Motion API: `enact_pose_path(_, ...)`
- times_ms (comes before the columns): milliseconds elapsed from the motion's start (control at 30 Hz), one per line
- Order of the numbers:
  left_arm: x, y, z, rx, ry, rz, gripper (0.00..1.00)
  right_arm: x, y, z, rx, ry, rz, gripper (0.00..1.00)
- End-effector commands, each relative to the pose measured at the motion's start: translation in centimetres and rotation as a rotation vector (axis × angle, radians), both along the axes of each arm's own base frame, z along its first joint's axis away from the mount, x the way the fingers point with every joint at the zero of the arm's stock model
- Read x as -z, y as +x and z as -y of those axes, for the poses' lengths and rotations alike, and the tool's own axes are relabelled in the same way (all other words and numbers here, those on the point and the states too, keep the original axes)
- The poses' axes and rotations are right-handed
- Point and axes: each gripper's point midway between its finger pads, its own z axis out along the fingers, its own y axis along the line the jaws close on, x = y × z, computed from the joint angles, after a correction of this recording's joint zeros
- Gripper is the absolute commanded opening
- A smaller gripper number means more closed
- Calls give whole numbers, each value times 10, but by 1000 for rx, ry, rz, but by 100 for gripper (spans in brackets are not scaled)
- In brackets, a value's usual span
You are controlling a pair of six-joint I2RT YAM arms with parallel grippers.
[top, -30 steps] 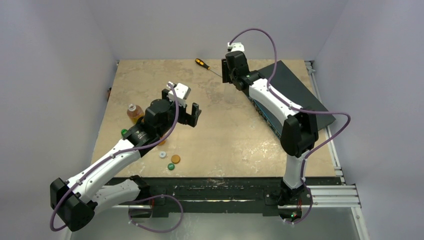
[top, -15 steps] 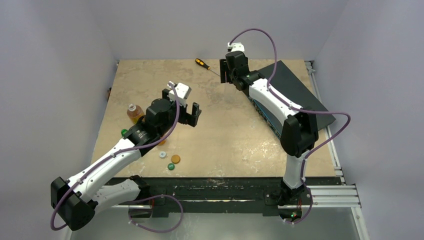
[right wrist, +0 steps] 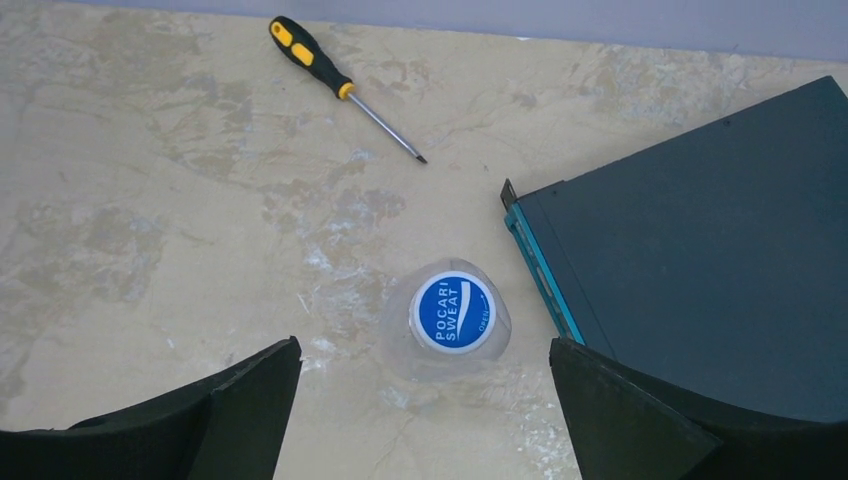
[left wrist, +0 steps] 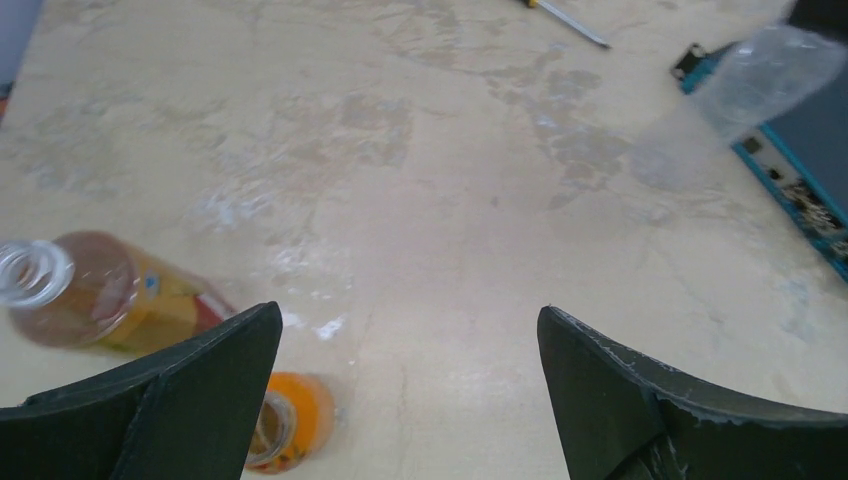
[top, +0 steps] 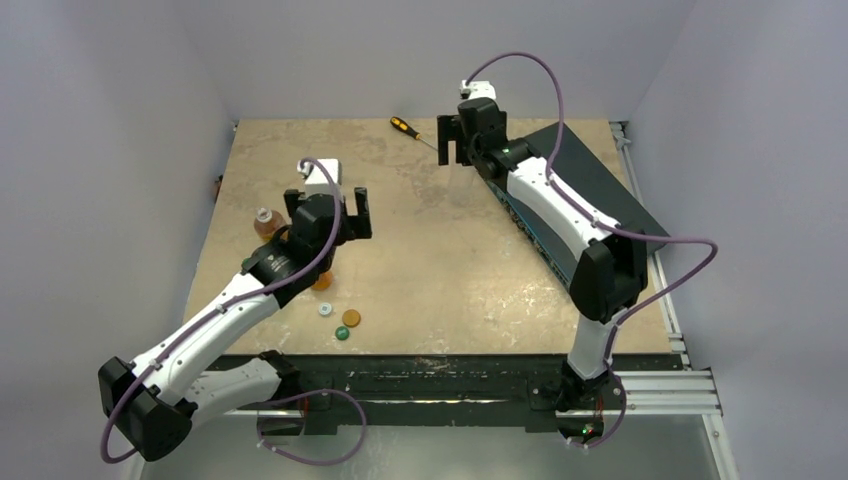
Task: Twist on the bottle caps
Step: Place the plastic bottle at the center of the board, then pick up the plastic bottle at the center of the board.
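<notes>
My left gripper (top: pixel 327 205) is open and empty above the table; in the left wrist view (left wrist: pixel 408 312) its jaws stand wide apart. An uncapped amber bottle (left wrist: pixel 95 298) stands left of it, also in the top view (top: pixel 265 222). An uncapped orange bottle (left wrist: pixel 290 420) is by the left finger. My right gripper (top: pixel 458 158) is open and hangs over a clear bottle (right wrist: pixel 447 320) that stands upright with a blue cap (right wrist: pixel 453 312) on it. A white cap (top: pixel 325 309), an orange cap (top: pixel 351 318) and a dark green cap (top: pixel 342 334) lie loose near the front.
A black-and-yellow screwdriver (right wrist: pixel 335 80) lies at the back of the table. A dark flat box (right wrist: pixel 700 250) with a teal edge lies right of the clear bottle. A green round top (top: pixel 248 265) shows beside the left arm. Grey walls enclose the table.
My left gripper has swung left, towards the amber bottle, staying open. My right gripper has opened wider, barely moving.
</notes>
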Motion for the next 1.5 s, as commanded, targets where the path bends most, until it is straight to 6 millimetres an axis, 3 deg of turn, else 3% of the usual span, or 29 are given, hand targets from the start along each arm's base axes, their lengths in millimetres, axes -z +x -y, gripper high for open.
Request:
enact_pose_path(0, 11, -9, -59, -315, 3, -49, 100, -49, -17, 4, -13, 84, 55, 99)
enact_pose_path(133, 35, -16, -84, -427, -14, -100, 100, -64, -33, 12, -7, 107, 62, 99)
enact_pose_path(333, 69, -21, -97, -513, -44, -150, 99, -80, -58, 17, -33, 158, 75, 99)
enact_pose_path(433, 76, -23, -107, -569, -59, -133, 98, -84, -69, 19, -52, 180, 80, 99)
enact_pose_path(567, 70, -15, -108, -561, -38, -103, 97, -84, -82, 20, -71, 195, 77, 99)
enact_pose_path(667, 55, -9, -115, -591, 4, -75, 98, -86, -87, 21, -83, 205, 79, 99)
enact_pose_path(833, 25, 3, -146, -686, 50, -30, 100, -91, -93, 17, -112, 225, 82, 99)
enact_pose_path(1000, 20, 23, -172, -743, 14, -25, 100, -95, -97, 12, -140, 232, 82, 99)
enact_pose_path(1233, 55, 50, -186, -774, -40, -99, 100, -102, -103, 11, -164, 240, 90, 99)
enact_pose_path(1467, 92, 58, -189, -791, -85, -168, 99, -98, -108, 10, -170, 250, 88, 99)
